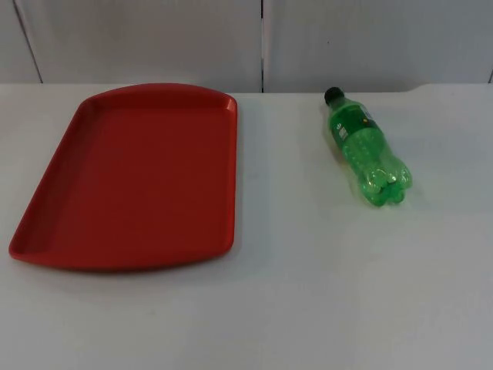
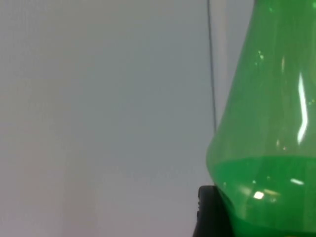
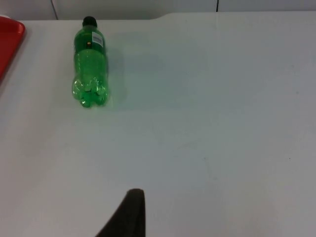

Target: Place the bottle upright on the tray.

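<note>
White bench (image 1: 293, 308) spreads across the foreground. The red tray (image 1: 46, 254) lies at left. The green bottle (image 1: 368, 150) lies on its side at right, well apart from it, cap toward the grey wall (image 1: 154, 38) at the top. The left pincer (image 2: 210, 212) sits just beside green plastic, and the right pincer (image 3: 129, 212) waits nearer the lying bottle. I cannot tell the left one's grip; the right one is empty, but I cannot tell whether it is open. The round bottle may roll if nudged, or topple on the smooth tray.

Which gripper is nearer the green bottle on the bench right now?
Right, judging by the wrist views: the bottle lies in plain view ahead of the right gripper, while the left gripper is just beside another green bottle, high above the table, though I cannot tell its grip.
</note>
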